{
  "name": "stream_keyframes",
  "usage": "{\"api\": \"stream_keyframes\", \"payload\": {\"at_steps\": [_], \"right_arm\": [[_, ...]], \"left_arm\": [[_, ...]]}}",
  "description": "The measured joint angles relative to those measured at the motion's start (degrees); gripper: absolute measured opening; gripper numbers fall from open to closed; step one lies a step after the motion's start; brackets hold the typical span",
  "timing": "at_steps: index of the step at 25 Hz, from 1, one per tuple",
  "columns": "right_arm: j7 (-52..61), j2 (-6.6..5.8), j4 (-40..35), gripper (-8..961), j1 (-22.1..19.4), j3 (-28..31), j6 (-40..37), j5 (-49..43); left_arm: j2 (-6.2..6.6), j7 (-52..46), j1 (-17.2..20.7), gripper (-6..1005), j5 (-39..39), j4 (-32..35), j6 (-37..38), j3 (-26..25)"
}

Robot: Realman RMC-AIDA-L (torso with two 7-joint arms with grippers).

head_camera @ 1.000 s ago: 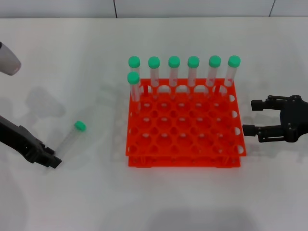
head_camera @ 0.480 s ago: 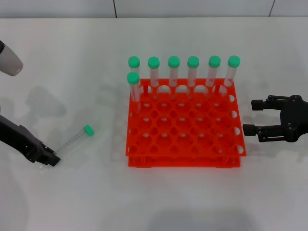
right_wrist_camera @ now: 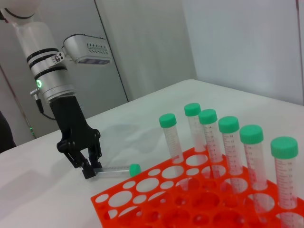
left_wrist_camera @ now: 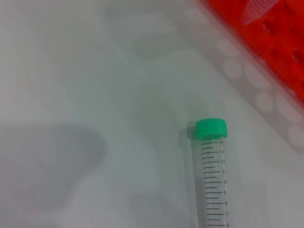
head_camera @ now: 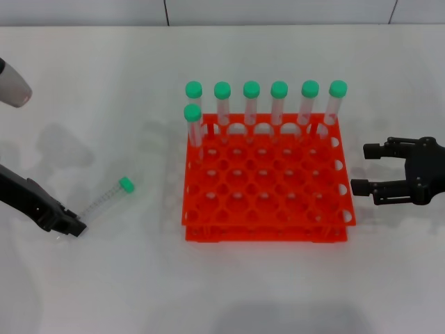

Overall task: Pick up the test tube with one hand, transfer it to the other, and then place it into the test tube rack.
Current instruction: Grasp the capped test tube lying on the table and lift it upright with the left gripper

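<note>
I am holding the test tube [head_camera: 106, 200] by its clear bottom end with my left gripper [head_camera: 75, 227] — the fingers are closed on it, low over the desk [head_camera: 104, 292] at the near left. The tube is lying nearly flat, its green cap [head_camera: 126, 184] pointing toward the test tube rack [head_camera: 268, 182] but stopping well short of it. In the left wrist view the graduated tube and its cap are showing above the pale desk, with a corner of the orange-red rack at the edge.

My right gripper [head_camera: 359, 168] is waiting just to the right of the rack — fingers spread apart, gripping nothing, pointing toward the rack's right side.

The rack is standing in the middle of the desk. Six capped tubes [head_camera: 265, 104] are standing upright along its far row, and a seventh [head_camera: 194, 125] is sitting in the next row at the left corner.
</note>
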Motion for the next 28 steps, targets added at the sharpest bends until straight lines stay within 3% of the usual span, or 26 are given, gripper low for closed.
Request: {"api": "stream_keyframes", "payload": {"at_steps": [7, 13, 16, 21, 28], "right_arm": [[-0.6, 0.0, 0.0, 841, -0.1, 0.1, 0.0, 0.7], [-1.4, 0.0, 0.1, 841, -1.0, 0.2, -0.1, 2.6], [-1.9, 0.0, 0.1, 842, -1.4, 0.2, -0.3, 3.4], [-2.0, 0.01, 0.1, 842, -1.6, 0.2, -0.3, 3.6], [-2.0, 0.01, 0.1, 842, -1.7, 0.2, -0.2, 3.8]], "left_arm": [[0.63, 0.3, 0.3, 201, -2.8, 0.8, -0.5, -0.3], [2.55, 1.3, 3.0, 200, -11.9, 4.0, -2.8, -1.3], [3.19, 3.0, 3.8, 201, -15.5, 4.4, -4.3, -5.1], [2.67, 4.9, 5.0, 202, -19.1, 4.6, -9.6, -10.8], [1.68, 7.1, 6.7, 202, -28.5, 4.8, -14.3, -11.4]]}}
